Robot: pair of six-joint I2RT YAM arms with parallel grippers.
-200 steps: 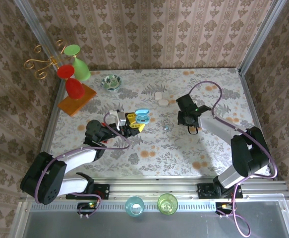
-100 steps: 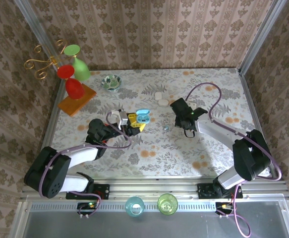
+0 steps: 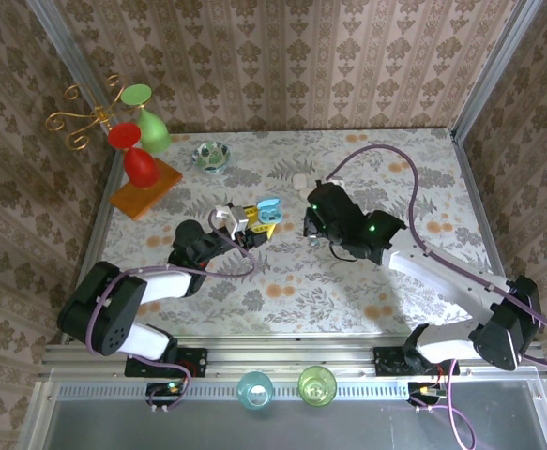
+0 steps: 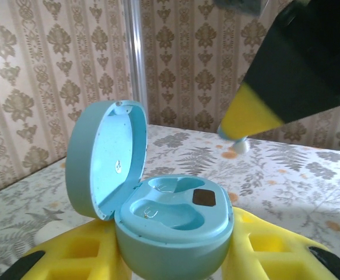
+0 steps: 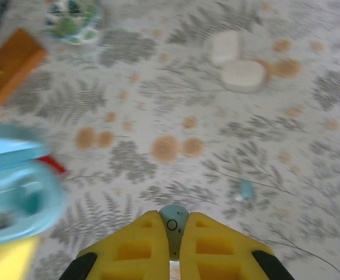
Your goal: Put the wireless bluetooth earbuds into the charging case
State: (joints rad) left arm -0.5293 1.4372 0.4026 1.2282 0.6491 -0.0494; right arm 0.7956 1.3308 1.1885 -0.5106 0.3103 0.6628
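My left gripper (image 3: 258, 221) is shut on the pale blue charging case (image 3: 269, 207), held above the table. In the left wrist view the case (image 4: 175, 224) sits between the yellow fingers (image 4: 70, 256) with its lid (image 4: 102, 157) swung open, and both sockets are empty. My right gripper (image 3: 311, 225) hangs just right of the case, shut on a tiny pale bluish earbud (image 5: 173, 224) that pokes out between its yellow fingers (image 5: 132, 248). From the left wrist that finger (image 4: 252, 115) hovers above and behind the case. A second earbud (image 5: 245, 189) lies on the table.
Two whitish rounded cases (image 5: 242, 76) lie at the back middle of the floral table (image 3: 282, 291). A green glass bowl (image 3: 211, 155) and a cup stand on an orange base (image 3: 145, 193) are at the back left. Two glasses (image 3: 254, 387) stand on the near rail.
My right arm has swung left across the table with the earbud, from the right middle to just beside the open case. The left gripper has shifted slightly with the case.
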